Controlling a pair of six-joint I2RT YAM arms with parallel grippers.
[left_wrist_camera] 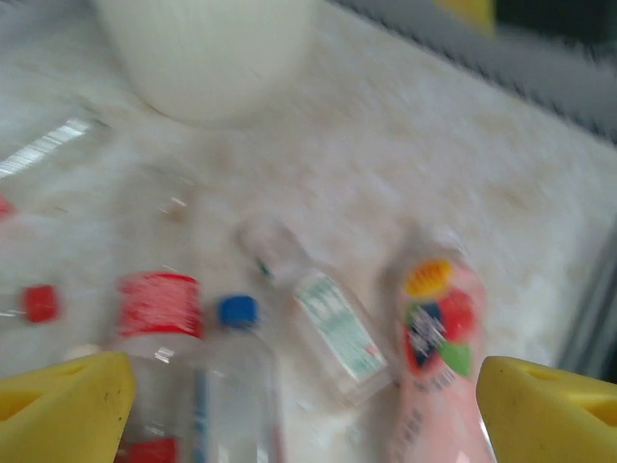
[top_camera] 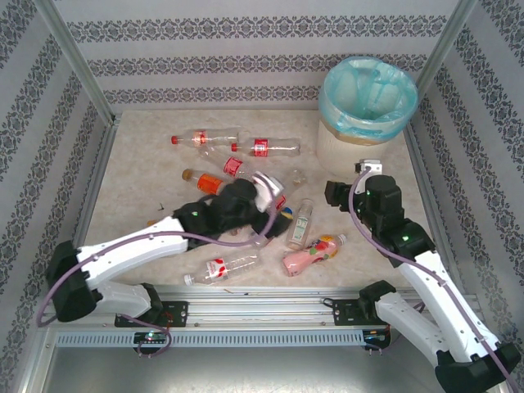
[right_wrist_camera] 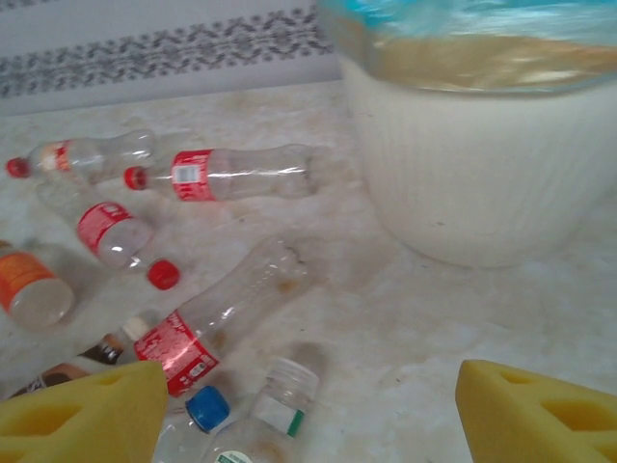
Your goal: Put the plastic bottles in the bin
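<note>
The left gripper (left_wrist_camera: 299, 410) stood wide and empty, its yellow fingertips (left_wrist_camera: 67, 405) at the two lower corners of the left wrist view, poised over the middle of the scattered small plastic bottles (top_camera: 262, 147). Below its gap lay three of them side by side: a clear plastic bottle with a blue cap (left_wrist_camera: 236, 386), a small clear bottle with a green-and-white label (left_wrist_camera: 323, 333) and a pink plastic bottle with a fruit label (left_wrist_camera: 439, 338). All three lay flat, long axes roughly across the line between the fingers, so a closing stroke would probably take one across its width; which one was the target could not be told, and their closeness made catching a neighbour a fair risk. The right gripper (right_wrist_camera: 308, 420) was likewise wide with nothing in it; it hung right of the cluster, between the bottles and the round cream-white bin with a light blue bag liner (top_camera: 348, 143). The left arm was thus nearer the bottles and the right arm nearer the bin, which stood in the far right corner, close to the cluster. The mottled beige tabletop (top_camera: 139, 180) was flat and smooth, so round bottles would likely roll if nudged; walls papered in grey ornamental bands (top_camera: 246, 49) enclosed the cell on three sides.
</note>
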